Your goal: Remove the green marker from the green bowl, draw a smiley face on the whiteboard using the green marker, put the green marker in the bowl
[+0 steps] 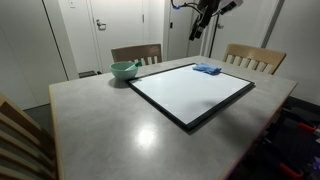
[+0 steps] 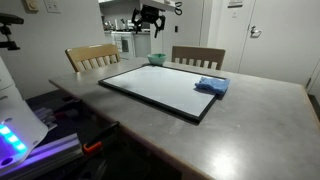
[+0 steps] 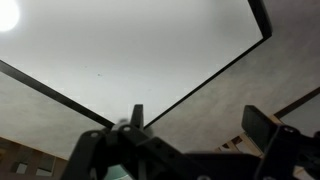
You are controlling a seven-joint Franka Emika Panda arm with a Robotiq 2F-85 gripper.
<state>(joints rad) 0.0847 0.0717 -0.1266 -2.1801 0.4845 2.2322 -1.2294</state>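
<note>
The pale green bowl (image 1: 124, 70) stands on the table at a far corner of the whiteboard (image 1: 190, 92). Both exterior views show it (image 2: 157, 59). The green marker pokes up out of the bowl. The whiteboard (image 2: 160, 85), white with a thin black frame, lies flat and blank. It fills the upper left of the wrist view (image 3: 120, 50). My gripper (image 1: 200, 25) (image 2: 148, 22) hangs high above the table's far side, well clear of the board and bowl. In the wrist view its fingers (image 3: 200, 125) are apart with nothing between them.
A flat blue cloth pad (image 1: 207, 69) lies on a board corner (image 2: 211, 86). Two wooden chairs (image 1: 136, 52) (image 1: 253, 57) stand at the grey table's (image 1: 110, 120) far side. Another chair back (image 1: 20, 140) is near the front. Doors and walls lie behind.
</note>
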